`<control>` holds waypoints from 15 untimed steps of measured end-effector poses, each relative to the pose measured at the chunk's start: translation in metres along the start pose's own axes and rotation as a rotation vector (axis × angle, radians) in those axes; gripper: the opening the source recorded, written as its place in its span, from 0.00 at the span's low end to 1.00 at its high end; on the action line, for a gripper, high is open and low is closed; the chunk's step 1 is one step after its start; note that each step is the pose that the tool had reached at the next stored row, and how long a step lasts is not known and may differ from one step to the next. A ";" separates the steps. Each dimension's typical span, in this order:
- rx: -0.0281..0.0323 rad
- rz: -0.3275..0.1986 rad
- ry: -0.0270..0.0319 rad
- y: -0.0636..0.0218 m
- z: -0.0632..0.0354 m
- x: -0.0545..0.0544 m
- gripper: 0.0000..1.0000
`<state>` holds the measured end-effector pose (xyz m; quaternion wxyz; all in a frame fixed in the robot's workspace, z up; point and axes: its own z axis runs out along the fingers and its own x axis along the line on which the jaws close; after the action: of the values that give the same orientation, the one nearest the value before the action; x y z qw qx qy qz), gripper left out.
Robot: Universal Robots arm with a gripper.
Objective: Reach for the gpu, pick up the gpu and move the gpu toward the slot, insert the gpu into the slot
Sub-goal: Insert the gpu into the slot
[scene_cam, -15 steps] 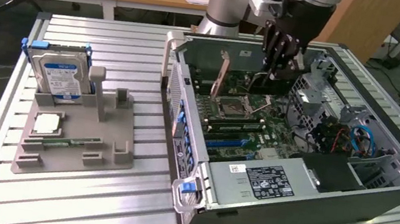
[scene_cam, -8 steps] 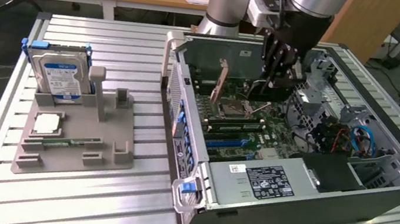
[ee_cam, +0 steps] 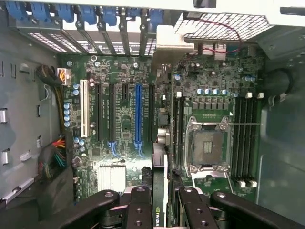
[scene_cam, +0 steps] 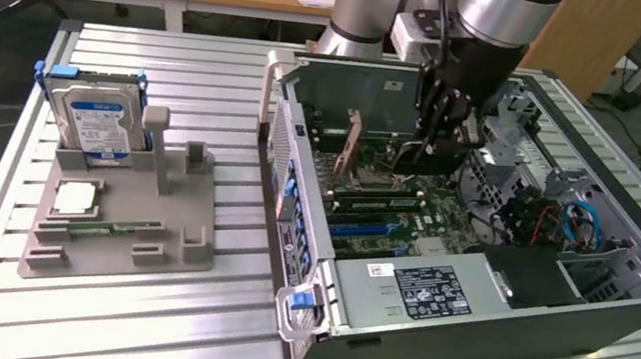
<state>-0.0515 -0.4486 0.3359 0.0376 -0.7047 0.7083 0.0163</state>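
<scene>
Nearest us, the jaws pinched the gpu (ee_cam: 160,157) edge-on, and it hung just beside the blue slot (ee_cam: 138,114), seemingly not yet seated. Farther off, its silver bracket (ee_cam: 174,44) lay past the blue slot's far end. We judged this step wanted the card parallel to that slot, untilted.

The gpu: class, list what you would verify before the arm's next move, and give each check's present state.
1. Grip: gripper closed on the gpu: ok.
2. Bracket points toward the rear openings of the case: ok.
3. Blue slot unoccupied: ok.
4. Card edge lined up for insertion: cannot tell.
5. Card fully seated: not yet.
6. Hard drive stands in its stand outside the case, apart from the arm: ok.
</scene>
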 end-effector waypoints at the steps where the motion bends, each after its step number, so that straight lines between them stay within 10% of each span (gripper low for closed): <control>1: 0.0000 0.000 0.0001 0.0002 0.0017 0.001 0.26; 15: 0.0013 0.000 0.0004 0.0124 0.0254 0.008 0.26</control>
<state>-0.0632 -0.4550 0.3095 0.0379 -0.7047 0.7083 0.0158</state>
